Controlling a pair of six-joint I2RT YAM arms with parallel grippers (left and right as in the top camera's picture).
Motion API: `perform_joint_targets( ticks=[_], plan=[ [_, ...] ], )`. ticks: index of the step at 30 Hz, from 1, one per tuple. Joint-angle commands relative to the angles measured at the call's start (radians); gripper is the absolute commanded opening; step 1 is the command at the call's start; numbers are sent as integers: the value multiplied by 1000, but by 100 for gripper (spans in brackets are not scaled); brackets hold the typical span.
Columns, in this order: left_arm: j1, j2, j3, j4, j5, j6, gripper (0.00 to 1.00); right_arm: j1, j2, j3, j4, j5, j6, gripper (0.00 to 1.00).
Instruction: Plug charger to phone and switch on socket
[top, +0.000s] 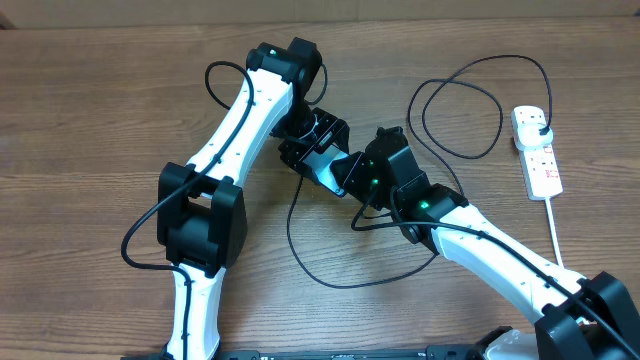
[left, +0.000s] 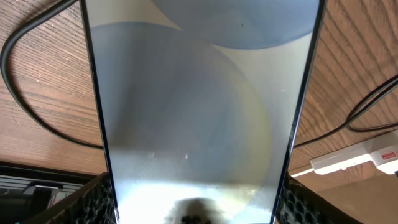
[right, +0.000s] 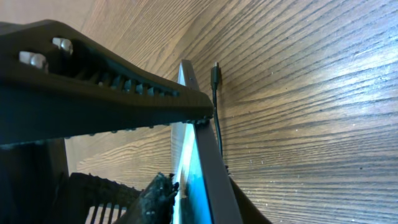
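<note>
The phone is held up off the table between both grippers at the centre. In the left wrist view its pale lit screen fills the frame, and my left gripper is shut on its two long edges. In the right wrist view the phone shows edge-on, and my right gripper is closing on its two faces. The charger cable loops across the table. Its connector tip lies loose on the wood beside the phone. Its black plug sits in the white socket strip at the far right.
The left arm and right arm meet over the table's middle. The socket's white cord runs toward the front right. The socket also shows in the left wrist view. A finger of the left gripper crosses the right wrist view.
</note>
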Motion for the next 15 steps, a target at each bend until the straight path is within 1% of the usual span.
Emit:
perform_joint_targets(
  ticks=[1,9,15],
  plan=[
    [-7,-4,27,-3,26,-6,63,2,5,26,10,16,-1,22],
    [-8,-4,27,-3,20,-6,63,2,5,26,10,16,-1,17],
    [-7,-4,27,-3,18,-6,65,2,5,26,10,16,-1,12]
  ],
)
